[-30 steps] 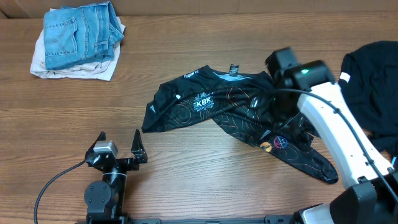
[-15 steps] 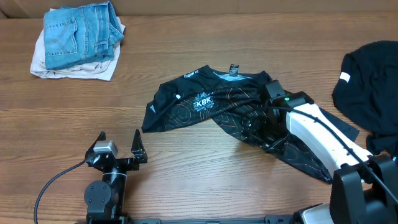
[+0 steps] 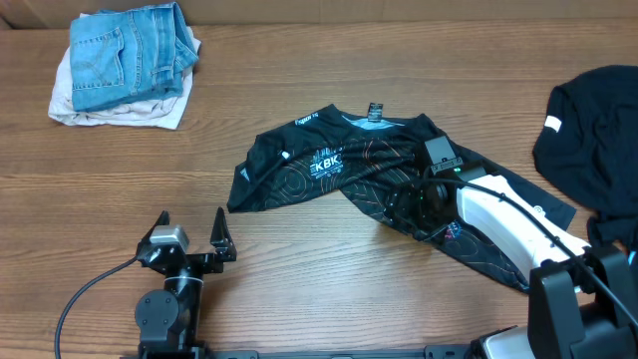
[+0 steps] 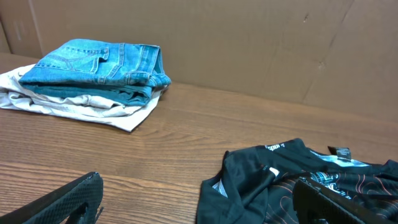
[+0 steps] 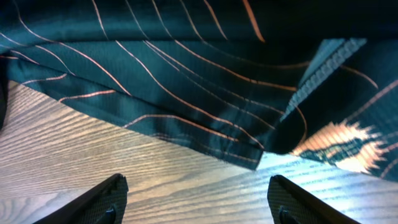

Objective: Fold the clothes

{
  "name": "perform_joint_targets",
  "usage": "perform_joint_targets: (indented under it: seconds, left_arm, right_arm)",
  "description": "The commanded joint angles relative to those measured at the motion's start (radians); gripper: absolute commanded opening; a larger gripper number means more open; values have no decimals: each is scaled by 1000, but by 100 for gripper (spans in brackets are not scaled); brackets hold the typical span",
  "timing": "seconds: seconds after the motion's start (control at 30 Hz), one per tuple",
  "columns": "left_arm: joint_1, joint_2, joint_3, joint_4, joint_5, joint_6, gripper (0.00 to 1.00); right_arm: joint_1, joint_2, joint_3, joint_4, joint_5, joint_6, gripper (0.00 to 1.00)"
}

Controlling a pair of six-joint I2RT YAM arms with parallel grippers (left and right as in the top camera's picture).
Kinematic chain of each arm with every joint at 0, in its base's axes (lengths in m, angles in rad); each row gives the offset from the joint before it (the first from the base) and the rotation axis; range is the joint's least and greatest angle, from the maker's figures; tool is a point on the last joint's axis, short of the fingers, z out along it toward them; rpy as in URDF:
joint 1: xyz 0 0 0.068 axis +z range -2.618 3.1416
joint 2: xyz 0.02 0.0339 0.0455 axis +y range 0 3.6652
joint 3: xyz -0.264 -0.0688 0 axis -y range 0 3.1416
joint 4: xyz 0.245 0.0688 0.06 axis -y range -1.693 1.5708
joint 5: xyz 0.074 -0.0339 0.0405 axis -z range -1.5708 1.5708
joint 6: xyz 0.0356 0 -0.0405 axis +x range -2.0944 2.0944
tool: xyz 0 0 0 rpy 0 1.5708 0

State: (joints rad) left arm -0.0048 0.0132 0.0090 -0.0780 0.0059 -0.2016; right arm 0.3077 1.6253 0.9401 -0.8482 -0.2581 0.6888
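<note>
The clothes, a black jersey (image 3: 309, 170) with orange contour lines and a white "KBK" print, lie crumpled across the middle of the table. My right gripper (image 3: 404, 211) is low over the jersey's front fold, right of centre. In the right wrist view its fingers (image 5: 102, 202) stand open over bare wood, just short of the jersey's hem (image 5: 186, 74), with nothing between them. My left gripper (image 3: 189, 234) rests open near the front left, apart from the jersey. In the left wrist view the jersey's sleeve end (image 4: 261, 180) lies ahead and to the right, between the spread fingers (image 4: 62, 202).
Folded blue jeans (image 3: 130, 55) sit on a white cloth at the back left, also in the left wrist view (image 4: 99, 62). Another black garment (image 3: 593, 130) lies at the right edge. A cardboard wall (image 4: 249, 43) backs the table.
My right arm has dropped from high above the jersey's right part to low over its front fold, moving left. Its jaws have narrowed slightly. The left arm has not moved.
</note>
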Motion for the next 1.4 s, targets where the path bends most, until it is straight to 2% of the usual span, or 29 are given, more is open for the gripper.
perform_joint_targets:
  seconds: [0.0, 0.33, 0.57, 0.83, 1.2, 1.37]
  left_arm:
    - [6, -8, -4, 0, -10, 22, 100]
    - [6, -8, -4, 0, -10, 22, 100]
    - [6, -8, -4, 0, -10, 22, 100]
    - [6, -8, -4, 0, -10, 22, 100]
    - [6, -8, -4, 0, -10, 22, 100]
    - [6, -8, -4, 0, -10, 22, 100]
  right_arm:
    - [2, 26, -11, 5, 2, -16, 77]
    - [0, 67, -13, 16, 24, -28, 77]
    - [0, 92, -13, 32, 34, -35, 68]
    - [0, 92, -13, 32, 56, -34, 47]
    - [0, 92, 79, -89, 186, -34, 4]
    - [0, 90, 164, -184, 208, -30, 4]
